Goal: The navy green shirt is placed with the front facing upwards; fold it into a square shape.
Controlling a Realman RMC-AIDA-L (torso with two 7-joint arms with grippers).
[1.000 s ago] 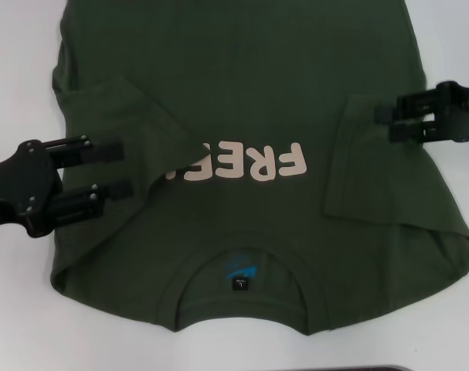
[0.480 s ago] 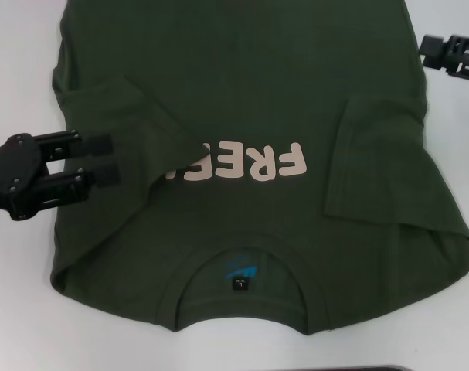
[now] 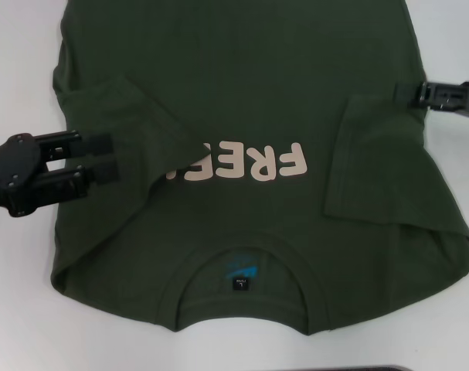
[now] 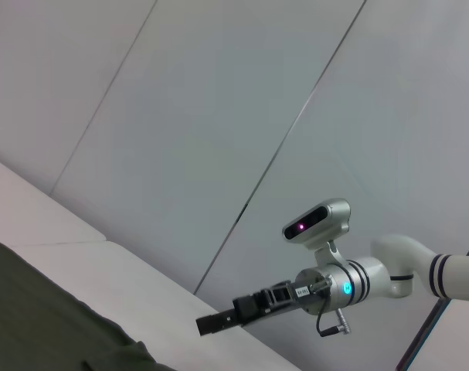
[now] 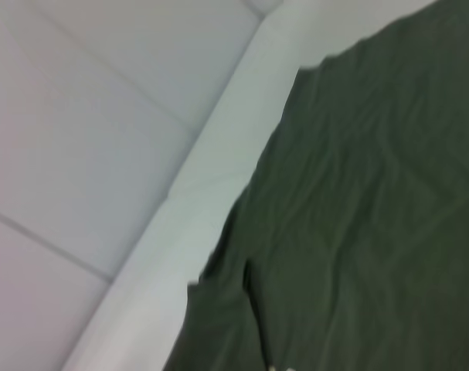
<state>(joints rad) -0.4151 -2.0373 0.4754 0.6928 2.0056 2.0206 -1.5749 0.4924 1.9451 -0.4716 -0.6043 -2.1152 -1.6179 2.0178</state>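
The navy green shirt (image 3: 242, 93) lies flat on the white table (image 3: 18, 309), collar and black tag (image 3: 240, 285) nearest me. The cream "FREE!" print (image 3: 249, 164) faces up, partly covered. Both sleeves are folded inward onto the body, the left one (image 3: 134, 124) and the right one (image 3: 373, 162). My left gripper (image 3: 113, 157) is open and empty, its fingers (image 3: 91, 144) over the shirt's left edge by the folded sleeve. My right gripper (image 3: 404, 92) is at the shirt's right edge above the folded right sleeve; it also shows in the left wrist view (image 4: 219, 320). The right wrist view shows shirt cloth (image 5: 358, 232).
A dark object (image 3: 381, 369) peeks in at the near table edge. Bare white table lies left, right and in front of the shirt. Grey wall panels (image 4: 219, 116) stand behind the table.
My right gripper pulled off the folded right sleeve, went up and right, then came back to the shirt's right edge, turned. My left gripper drew back slightly to the left.
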